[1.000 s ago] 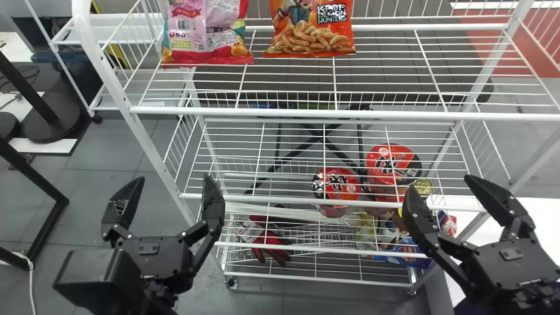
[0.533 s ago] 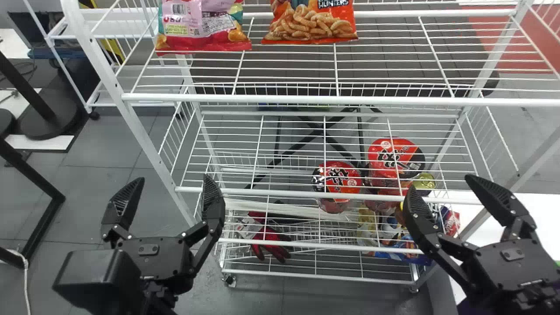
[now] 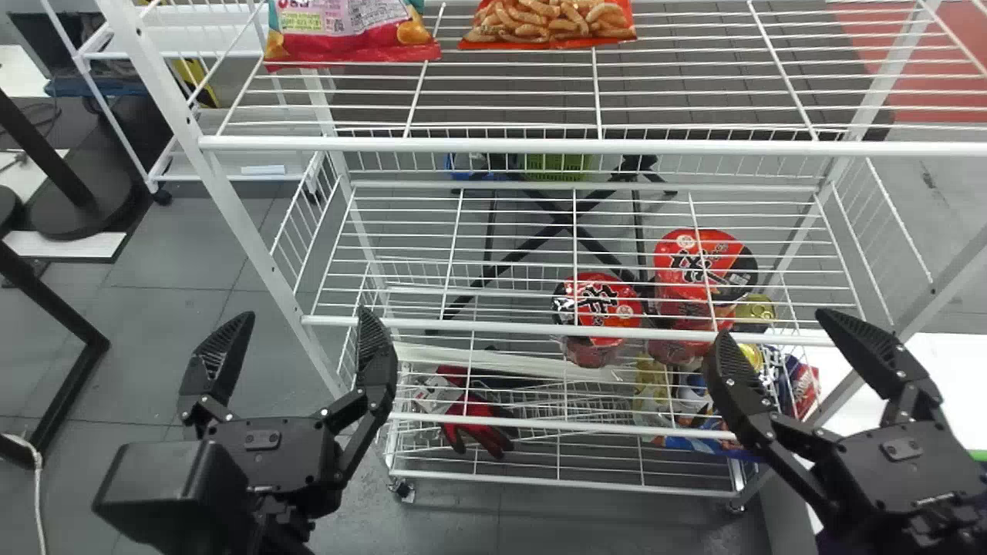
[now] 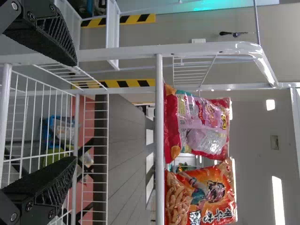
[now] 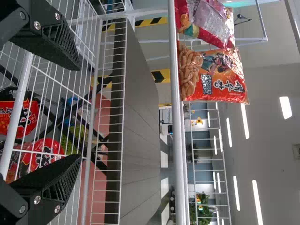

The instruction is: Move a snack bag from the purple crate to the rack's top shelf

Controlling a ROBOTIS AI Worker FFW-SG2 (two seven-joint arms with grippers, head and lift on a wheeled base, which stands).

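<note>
Snack bags (image 3: pixel 351 35) higher in head view, well apart from jaws

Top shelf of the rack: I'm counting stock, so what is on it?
On the top shelf stand a pink snack bag and, to its right, an orange snack bag. Whatever may be directly behind them is covered.

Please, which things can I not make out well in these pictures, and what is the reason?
- Blue packet, head view: partly behind the right gripper and the rack.
- Green basket's contents, head view: wires in front.
- Green thing, head view: cut by the right edge.
- Dark thing, left wrist view: too small.
</note>
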